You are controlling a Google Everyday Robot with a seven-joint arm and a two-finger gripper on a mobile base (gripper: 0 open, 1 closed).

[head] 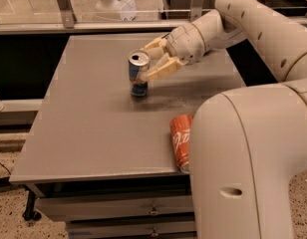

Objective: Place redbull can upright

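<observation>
The redbull can (137, 83), slim, blue and silver with a silver top, stands upright on the grey table (83, 128), a little behind the middle. My gripper (146, 61) reaches in from the right and is shut on the can's upper half. One finger (154, 46) passes behind the can and the other (161, 71) crosses its front right side. The can's base rests on the tabletop.
An orange-red soda can with white script (181, 141) lies on its side near the table's front edge, partly behind my arm's large white body (248, 168). Drawers (153, 210) sit under the table. A glass rail (93, 26) runs behind it.
</observation>
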